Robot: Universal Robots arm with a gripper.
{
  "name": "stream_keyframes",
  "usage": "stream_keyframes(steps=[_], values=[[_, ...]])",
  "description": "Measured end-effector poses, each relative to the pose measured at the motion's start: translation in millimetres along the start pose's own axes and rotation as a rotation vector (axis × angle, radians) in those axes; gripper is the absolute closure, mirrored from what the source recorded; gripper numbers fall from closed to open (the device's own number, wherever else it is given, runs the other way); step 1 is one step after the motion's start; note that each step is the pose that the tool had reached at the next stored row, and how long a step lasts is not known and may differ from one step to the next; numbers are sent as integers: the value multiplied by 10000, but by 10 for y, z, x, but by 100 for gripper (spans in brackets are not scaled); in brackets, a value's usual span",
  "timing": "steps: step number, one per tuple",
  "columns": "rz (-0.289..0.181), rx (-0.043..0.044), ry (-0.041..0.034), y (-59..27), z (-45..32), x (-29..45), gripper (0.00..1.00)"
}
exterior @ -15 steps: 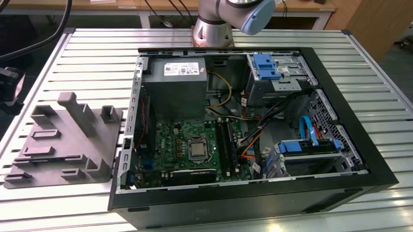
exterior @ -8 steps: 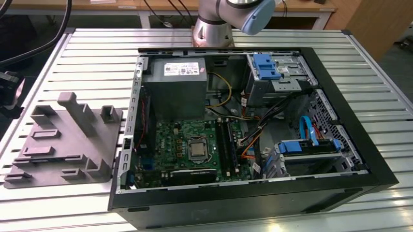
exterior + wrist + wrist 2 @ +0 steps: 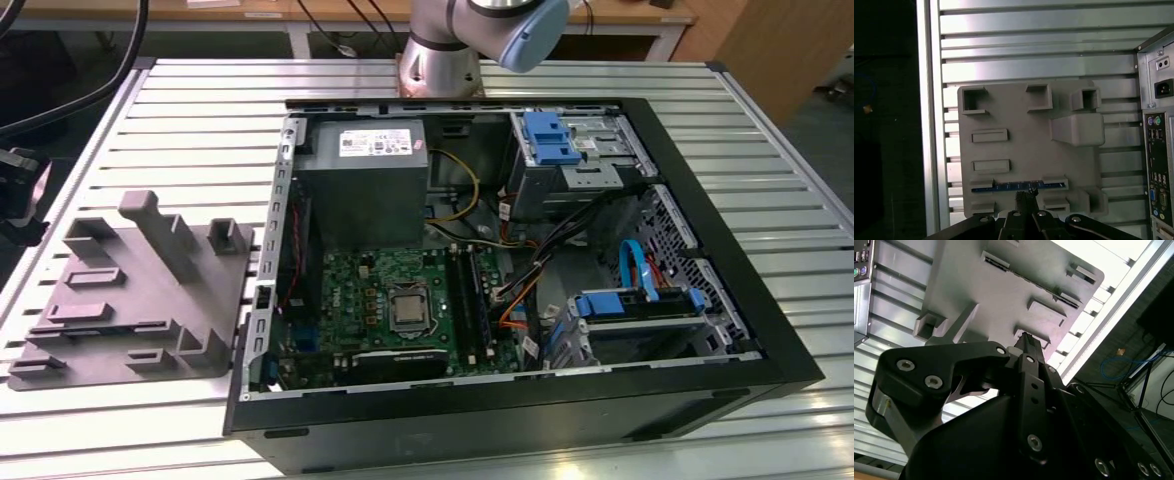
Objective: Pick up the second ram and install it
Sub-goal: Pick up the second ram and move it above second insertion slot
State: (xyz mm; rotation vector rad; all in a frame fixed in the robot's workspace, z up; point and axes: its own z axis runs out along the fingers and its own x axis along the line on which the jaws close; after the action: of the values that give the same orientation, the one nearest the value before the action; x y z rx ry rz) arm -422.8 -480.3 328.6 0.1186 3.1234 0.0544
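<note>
I am at the pick-up step. The tool [image 3: 1025, 196] hangs above the grey holder [image 3: 1024, 115] on the desk [image 3: 1039, 50], its fingers together and holding nothing. The second ram [image 3: 1019, 187] stands on its edge in a slot of this holder, beside the open computer case [image 3: 534, 430], not yet taken. I judge the grasp calls for opening the fingers, centring over the thin board and descending straight.

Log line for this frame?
stage: pre-pick | pincer: shut, empty, over grey fixture | second ram: lying in fixture slot
</note>
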Motion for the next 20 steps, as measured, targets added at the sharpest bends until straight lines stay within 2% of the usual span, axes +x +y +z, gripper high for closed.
stream_keyframes(steps=[4,7,20], values=[[-9,5,0,0,0,0,90],[-203,3,7,0,0,1,90],[-2136,-25,75,0,1,0,90]])
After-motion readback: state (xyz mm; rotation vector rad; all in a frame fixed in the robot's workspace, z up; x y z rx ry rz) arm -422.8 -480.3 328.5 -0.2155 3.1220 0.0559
